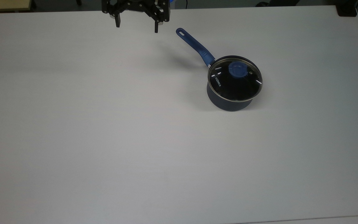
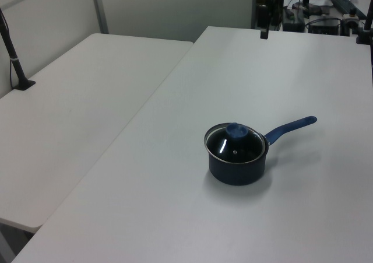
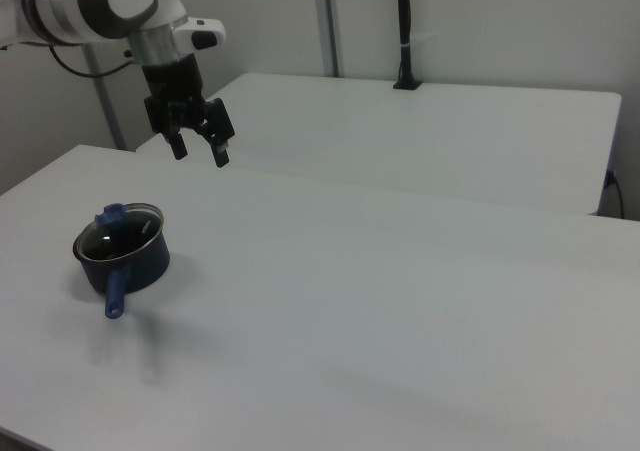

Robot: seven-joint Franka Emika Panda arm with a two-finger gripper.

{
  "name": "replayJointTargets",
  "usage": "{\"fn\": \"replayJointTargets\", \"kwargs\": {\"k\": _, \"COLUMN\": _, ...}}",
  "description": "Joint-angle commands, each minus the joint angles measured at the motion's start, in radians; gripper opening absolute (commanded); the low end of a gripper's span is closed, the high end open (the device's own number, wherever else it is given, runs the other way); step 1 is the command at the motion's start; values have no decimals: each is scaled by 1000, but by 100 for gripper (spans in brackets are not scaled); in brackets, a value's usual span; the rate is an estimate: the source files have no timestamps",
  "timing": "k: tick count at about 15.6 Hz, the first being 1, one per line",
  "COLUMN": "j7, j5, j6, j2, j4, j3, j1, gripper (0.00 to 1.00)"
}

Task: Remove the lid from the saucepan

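White table [image 1: 104,140], glass lid [image 1: 228,88] seated on saucepan [image 1: 225,104], gripper [image 1: 137,26] far off, jaws apart
Risk: off-centre pinch on blue knob [image 1: 237,69] tilts lid or drags pan

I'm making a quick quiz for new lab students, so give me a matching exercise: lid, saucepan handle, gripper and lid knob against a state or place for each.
Things:
1. lid
2. saucepan handle
3. gripper
4. lid knob

States or places:
A. open, up in the air, apart from the saucepan
B. blue, at the middle of the glass
C. resting on the saucepan's rim
D. points toward the top view's upper left

Pairs: 1-C, 2-D, 3-A, 4-B
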Motion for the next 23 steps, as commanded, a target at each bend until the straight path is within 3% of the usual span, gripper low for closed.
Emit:
{"fn": "replayJointTargets", "kwargs": {"k": 1, "j7": -21, "j5": 17, "j6": -21, "j2": -28, "j4": -21, "j3": -1, "j1": -6, "gripper": 100}}
{"fn": "replayJointTargets", "kwargs": {"k": 18, "j7": -66, "j5": 19, "j6": -15, "j2": -17, "j4": -18, "j3": 0, "j1": -3, "gripper": 100}}
{"fn": "replayJointTargets", "kwargs": {"k": 23, "j7": -64, "j5": 49, "j6": 27, "j2": 32, "j4": -5, "j3": 14, "j1": 48, "gripper": 100}}
